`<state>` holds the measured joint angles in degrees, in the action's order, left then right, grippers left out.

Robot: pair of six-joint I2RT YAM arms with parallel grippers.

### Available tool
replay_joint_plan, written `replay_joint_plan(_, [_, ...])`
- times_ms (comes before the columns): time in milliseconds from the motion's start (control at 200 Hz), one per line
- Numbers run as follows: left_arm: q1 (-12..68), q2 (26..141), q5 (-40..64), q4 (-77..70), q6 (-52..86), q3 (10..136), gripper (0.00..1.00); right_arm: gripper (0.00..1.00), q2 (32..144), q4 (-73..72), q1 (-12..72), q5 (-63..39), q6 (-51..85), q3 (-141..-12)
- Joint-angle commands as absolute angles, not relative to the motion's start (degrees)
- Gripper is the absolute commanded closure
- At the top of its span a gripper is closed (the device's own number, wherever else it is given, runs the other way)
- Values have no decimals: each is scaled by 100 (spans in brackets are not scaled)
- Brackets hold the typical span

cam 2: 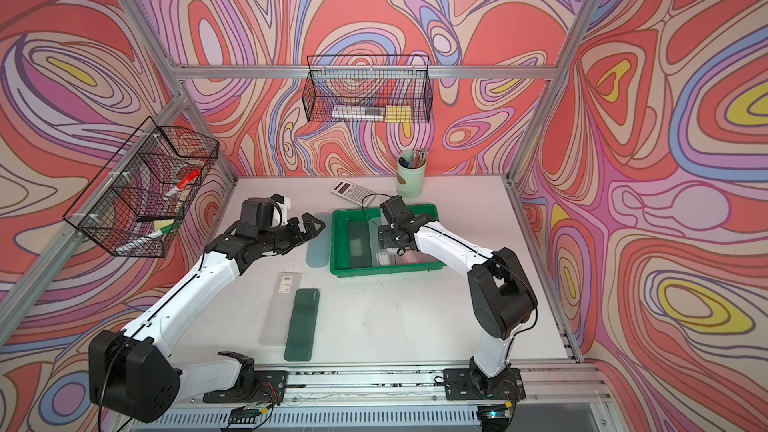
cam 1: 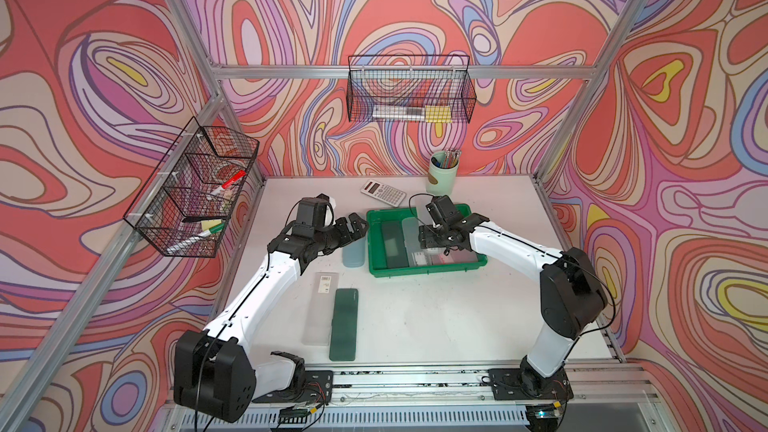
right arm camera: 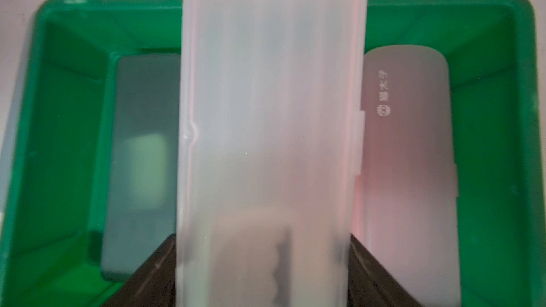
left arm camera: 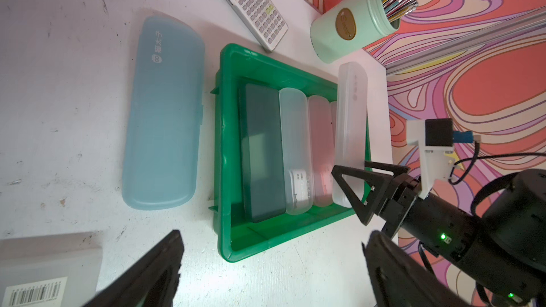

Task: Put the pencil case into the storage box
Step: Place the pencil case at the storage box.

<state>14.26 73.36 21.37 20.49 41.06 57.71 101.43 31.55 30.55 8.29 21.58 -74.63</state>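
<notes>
As I watch from above, table (cam 1: 436,317): white top, with both arms reaching in from the near rail.
Wire baskets: two black ones hang on the walls, the back basket (cam 1: 409,93) and the left basket (cam 1: 191,193), each with small items inside.
Storage box (cam 1: 415,271): bright green tray toward the back of the table, right of centre. Four cases lie side by side in it: a dark green case (left arm camera: 261,155), a frosted case (left arm camera: 295,149) and two pinkish cases (left arm camera: 320,143).
Pencil case (left arm camera: 351,119): frosted clear, gripped at its near end and raised over the box's right half, above the cases lying there. I cannot tell whether its far end touches anything.
Loose cases: a blue case (cam 1: 354,253) lies just beside the box's left wall. A clear flat case (cam 1: 322,309) with a barcode and a second dark green case (cam 1: 344,324) lie side by side nearer the arm bases.
Calculator (cam 1: 383,193), cup (cam 1: 441,178): both behind the box, the cup holding pens.
Right gripper (right arm camera: 263,261): pinching the pencil case across its width.
Left gripper (cam 1: 360,229): fingers spread with nothing between them, hovering near the blue case.
</notes>
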Motion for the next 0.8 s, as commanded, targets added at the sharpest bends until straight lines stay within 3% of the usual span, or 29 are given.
replay_joint_plan(0, [1424, 7433, 2302, 1701, 4140, 5667, 1, 52, 10123, 2980, 2899, 827, 1893, -7287])
replay_joint_plan(681, [1433, 7711, 2541, 1564, 3990, 5586, 1, 55, 10342, 2948, 2646, 1454, 1722, -6741])
replay_joint_plan(796, [1432, 7678, 2539, 1585, 3965, 5566, 1, 44, 10389, 2995, 2637, 1582, 1714, -6776])
